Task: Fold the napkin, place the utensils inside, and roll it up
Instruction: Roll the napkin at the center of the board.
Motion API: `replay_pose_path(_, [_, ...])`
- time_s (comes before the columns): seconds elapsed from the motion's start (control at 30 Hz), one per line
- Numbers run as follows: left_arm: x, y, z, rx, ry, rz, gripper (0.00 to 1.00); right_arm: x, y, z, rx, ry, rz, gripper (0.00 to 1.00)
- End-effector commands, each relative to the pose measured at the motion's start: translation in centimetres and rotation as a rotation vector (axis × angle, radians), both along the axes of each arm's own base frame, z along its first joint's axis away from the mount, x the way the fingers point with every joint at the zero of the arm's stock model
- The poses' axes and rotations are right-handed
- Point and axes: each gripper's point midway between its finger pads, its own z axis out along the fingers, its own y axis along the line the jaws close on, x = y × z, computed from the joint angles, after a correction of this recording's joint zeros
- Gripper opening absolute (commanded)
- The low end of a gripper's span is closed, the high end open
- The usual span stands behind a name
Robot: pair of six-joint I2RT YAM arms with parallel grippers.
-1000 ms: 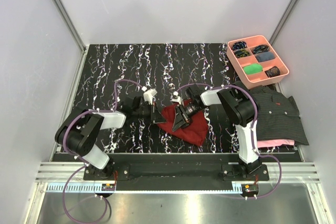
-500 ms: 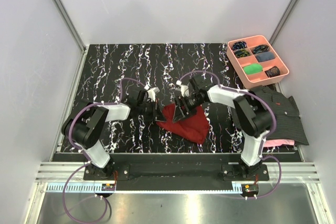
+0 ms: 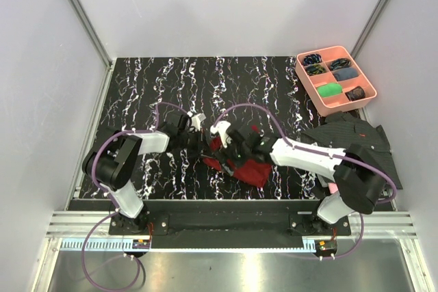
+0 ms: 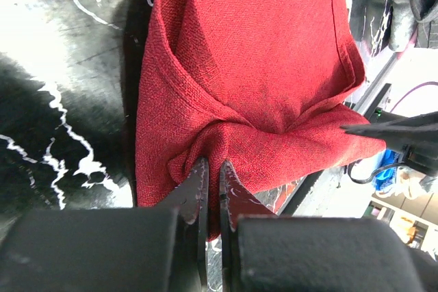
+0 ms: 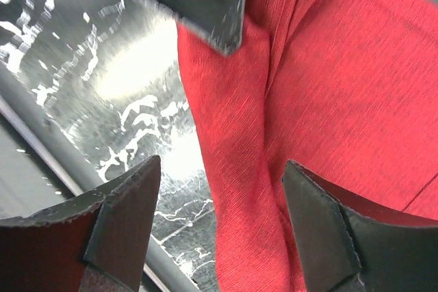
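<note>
The maroon napkin [image 3: 250, 169] lies bunched on the black marbled table, near the front middle. My left gripper [image 3: 204, 147] is shut on a pinched fold at the napkin's left edge; in the left wrist view the jaws [image 4: 213, 171] squeeze the cloth [image 4: 274, 66]. My right gripper [image 3: 221, 148] is open and hovers right beside the left one, over the napkin's left part; in the right wrist view [image 5: 220, 167] the cloth [image 5: 328, 100] lies between its spread fingers without touching them. The fork and the spoon are out of view.
A pink compartment tray [image 3: 309, 87] with several small items stands at the back right. A dark striped shirt [image 3: 359, 145] lies on a pink cloth [image 3: 337, 187] at the right edge. The right arm stretches across the table's front right.
My right arm has swung down and left, bringing its open gripper over the napkin's left part beside the left gripper. The napkin has kept nearly the same shape. The left gripper has kept its hold.
</note>
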Motion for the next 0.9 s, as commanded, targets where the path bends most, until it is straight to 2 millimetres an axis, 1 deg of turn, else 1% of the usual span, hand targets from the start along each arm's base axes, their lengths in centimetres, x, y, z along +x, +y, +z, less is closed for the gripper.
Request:
replay_pose_path(0.0, [0.5,0.4,-0.3,0.017,0.021,0.013,0.0,0.6,0.3,-0.4,-0.076,-0.139,-0.03,0.79])
replay_pose_path(0.13, [0.8,0.4,0.0,0.013,0.013,0.015,0.0,-0.4,0.9,-2.3,-0.127,-0.127,0.001,0.77])
replay_pose_path(0.2, [0.7,0.4,0.1,0.011,0.012,0.014,0.0,-0.6,1.0,-2.8,-0.138,-0.12,0.009,0.76])
replay_pose_path(0.33, [1.0,0.4,0.4,0.009,0.001,0.023,0.0,-1.3,0.9,-4.7,-0.17,-0.071,0.018,0.72])
replay_pose_path(0.37, [1.2,0.4,0.6,0.006,-0.006,0.023,0.0,-1.3,0.9,-4.9,-0.171,-0.064,0.017,0.72])
replay_pose_path(0.4, [0.8,0.5,0.6,0.012,0.012,0.022,0.0,-1.3,0.8,-5.2,-0.177,-0.059,0.009,0.71])
replay_pose_path(0.43, [0.9,0.5,0.7,0.01,0.009,0.023,0.0,-1.4,0.7,-5.7,-0.19,-0.046,-0.004,0.7])
replay_pose_path(0.5, [1.1,0.5,1.0,0.006,0.003,0.028,0.0,-1.4,0.5,-6.4,-0.213,-0.03,-0.025,0.66])
replay_pose_path(0.53, [1.2,0.5,1.1,0.003,0.001,0.028,0.0,-1.6,0.3,-7.2,-0.24,-0.004,-0.04,0.62])
replay_pose_path(0.57, [1.3,0.4,1.3,-0.001,-0.007,0.025,0.0,-1.7,0.2,-7.7,-0.253,0.009,-0.044,0.53])
replay_pose_path(0.6, [1.4,0.4,1.6,-0.004,-0.015,0.027,0.0,-1.7,0.1,-8.0,-0.261,0.02,-0.05,0.5])
replay_pose_path(0.63, [1.4,0.4,1.7,-0.004,-0.019,0.028,0.07,-1.9,0.0,-8.5,-0.269,0.039,-0.057,0.46])
replay_pose_path(0.67, [1.6,0.4,2.1,-0.009,-0.034,0.03,0.11,-2.2,0.1,-8.6,-0.263,0.052,-0.054,0.41])
replay_pose_path(0.7, [1.8,0.6,2.3,-0.009,-0.042,0.04,0.16,-2.4,0.3,-8.6,-0.255,0.062,-0.055,0.39])
replay_pose_path(0.73, [1.9,0.8,2.4,-0.003,-0.05,0.05,0.28,-2.6,0.3,-8.5,-0.247,0.072,-0.052,0.36])
replay_pose_path(0.77, [2.2,1.0,3.1,-0.007,-0.075,0.063,0.33,-2.9,0.6,-8.4,-0.229,0.088,-0.041,0.35])
replay_pose_path(0.83, [2.8,1.9,3.4,0.008,-0.097,0.106,0.43,-3.0,0.7,-7.9,-0.183,0.111,-0.04,0.31])
replay_pose_path(0.87, [3.1,2.2,4.2,0.005,-0.128,0.123,0.53,-3.5,1.0,-7.7,-0.149,0.141,-0.022,0.31])
